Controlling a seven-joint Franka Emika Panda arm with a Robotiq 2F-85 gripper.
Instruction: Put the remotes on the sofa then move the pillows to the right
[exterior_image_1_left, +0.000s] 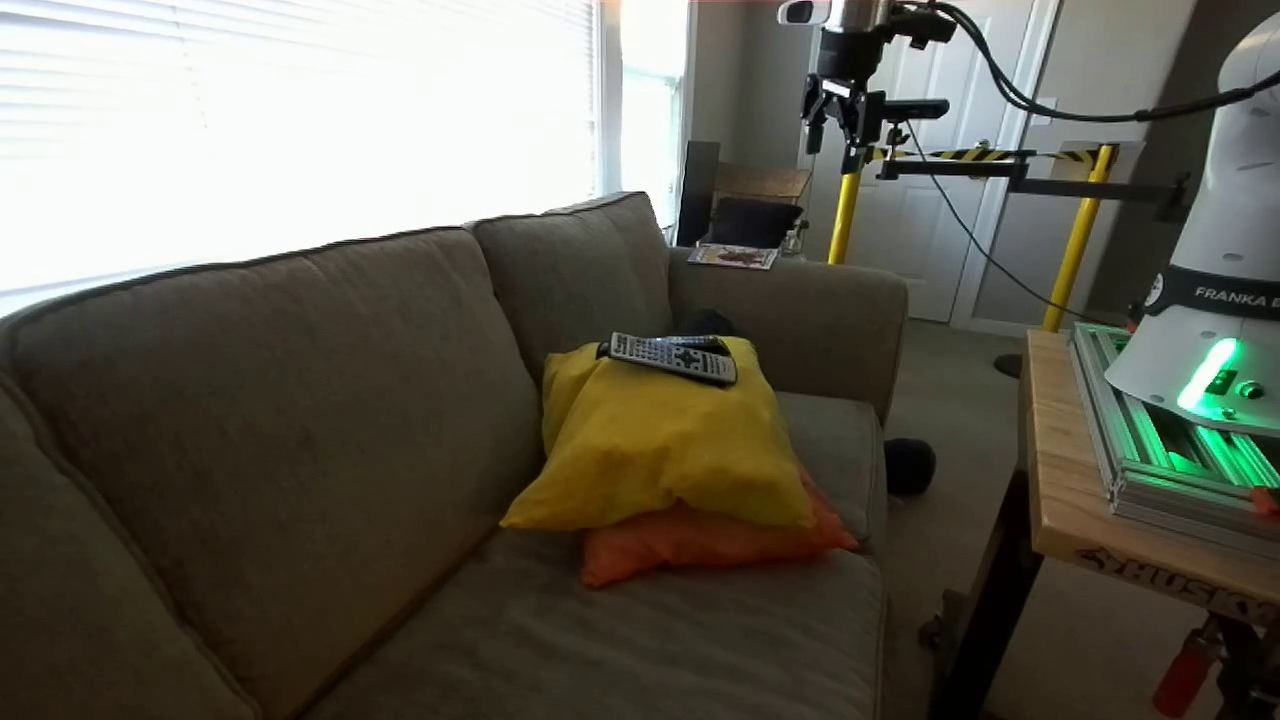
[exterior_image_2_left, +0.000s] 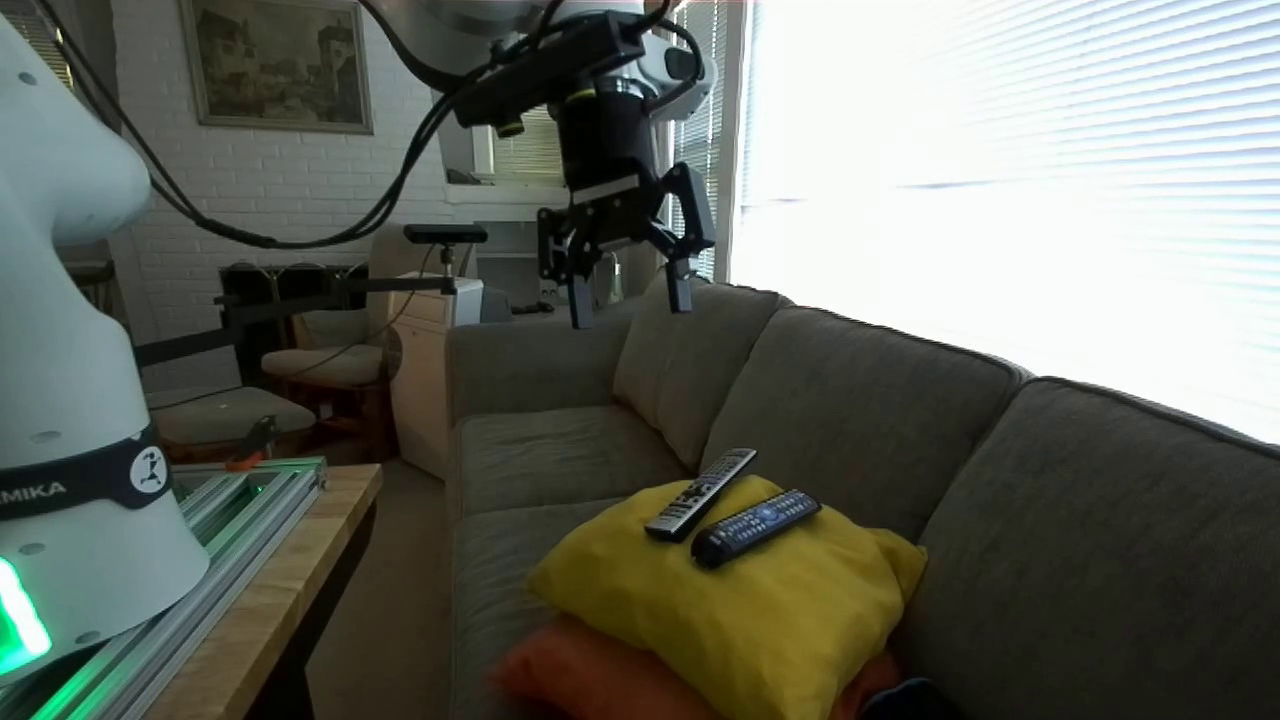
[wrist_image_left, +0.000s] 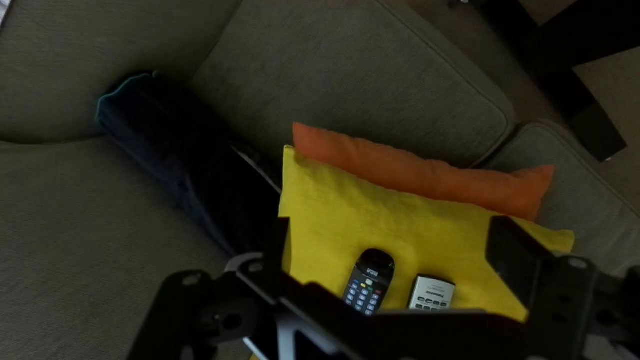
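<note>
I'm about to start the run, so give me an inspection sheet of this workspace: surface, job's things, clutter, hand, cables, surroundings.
Surface: grey-beige fabric sofa.
Job's things: silver remote and dark remote on the yellow pillow, which lies on the orange-red pillow.
Clutter: dark bundle beside the pillows; magazine on the armrest.
Hand: open, raised above the sofa, holding nothing.
Cables: black cables loop beside the arm; a thinner cable hangs slack.
Surroundings: window with blinds behind the sofa; wooden workbench bearing the arm.

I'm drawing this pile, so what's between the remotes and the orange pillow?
The yellow pillow. Both exterior views show it on the orange pillow, with the remotes on top.
</note>
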